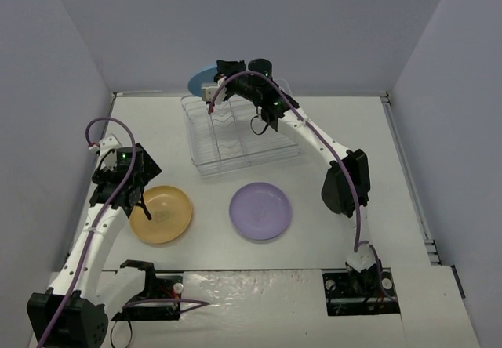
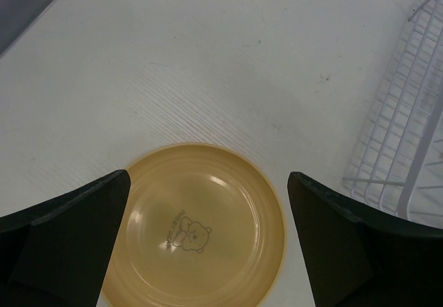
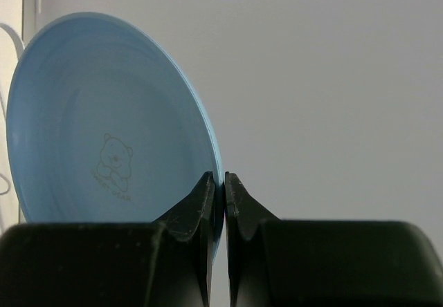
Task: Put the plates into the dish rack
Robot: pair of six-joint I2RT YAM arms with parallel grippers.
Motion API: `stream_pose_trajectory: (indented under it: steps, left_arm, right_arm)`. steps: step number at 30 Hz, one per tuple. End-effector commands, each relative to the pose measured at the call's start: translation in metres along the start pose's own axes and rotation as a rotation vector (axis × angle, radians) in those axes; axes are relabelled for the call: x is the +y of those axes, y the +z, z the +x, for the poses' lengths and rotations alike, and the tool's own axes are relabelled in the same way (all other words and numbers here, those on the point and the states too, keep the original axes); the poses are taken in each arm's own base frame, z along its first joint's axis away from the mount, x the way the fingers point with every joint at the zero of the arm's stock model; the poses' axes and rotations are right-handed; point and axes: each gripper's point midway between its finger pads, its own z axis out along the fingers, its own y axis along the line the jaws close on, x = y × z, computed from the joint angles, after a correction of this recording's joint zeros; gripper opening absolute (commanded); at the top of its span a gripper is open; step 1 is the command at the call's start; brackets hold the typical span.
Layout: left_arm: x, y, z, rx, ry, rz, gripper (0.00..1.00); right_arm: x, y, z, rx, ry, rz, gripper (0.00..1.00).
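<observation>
Dish rack [image 1: 239, 140] of thin clear wire sits toward the far side of the white table [image 1: 157, 128], a little left of centre.

Right arm is stretched out to the rack's far left corner. Right gripper [image 1: 209, 93] has its two fingers pressed nearly together on the rim of the blue plate [image 1: 200, 77], with only the plate's edge between them. In the right wrist view the gripper [image 3: 217, 180] pinches that plate [image 3: 104, 127] at its lower right edge. The plate stands upright on edge, hollow side toward the camera (small bear print on its face). Whether its lower edge is seated in a slot I cannot tell.

Left gripper [image 1: 146, 201] hangs over the left part of the yellow-orange plate [image 1: 161, 215], jaws spread wide, nothing held. From the left wrist camera the plate [image 2: 201, 231] lies flat, face up, between the two dark fingers of the gripper [image 2: 208, 174], the same bear print at its centre. A corner of the rack [image 2: 401, 148] shows at the right. Contact between fingers and plate: cannot tell.

Lavender plate [image 1: 260, 211] lies flat on the table, right of the yellow-orange one and apart from it, near of the rack.
</observation>
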Motion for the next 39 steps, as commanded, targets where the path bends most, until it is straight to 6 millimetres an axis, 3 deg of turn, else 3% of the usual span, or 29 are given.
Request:
stream_pose_trajectory:
  steps: [1, 10, 21, 26, 33, 39]
  left_arm:
    - [-0.007, 0.001, -0.018, -0.052, -0.039, 0.005, 0.97]
    - [-0.007, 0.005, -0.017, -0.05, -0.042, 0.001, 0.97]
    - [-0.006, 0.007, -0.016, -0.041, -0.039, -0.003, 0.97]
    - [-0.006, 0.003, -0.015, -0.033, -0.036, 0.002, 0.97]
    - [0.0, -0.006, -0.013, -0.021, -0.046, -0.002, 0.97]
    - [0.004, -0.015, -0.013, -0.02, -0.047, 0.001, 0.97]
  right_arm:
    - [-0.043, 0.006, -0.017, -0.065, -0.082, 0.141, 0.0]
    - [-0.01, 0.023, -0.01, -0.074, -0.037, 0.103, 0.0]
    - [0.043, 0.039, -0.005, -0.091, 0.052, 0.053, 0.01]
    - [0.056, 0.042, -0.005, -0.085, 0.112, 0.042, 0.16]
    - [0.074, 0.04, -0.003, -0.069, 0.16, 0.034, 0.17]
    - [0.063, 0.036, -0.005, -0.065, 0.22, 0.085, 0.49]
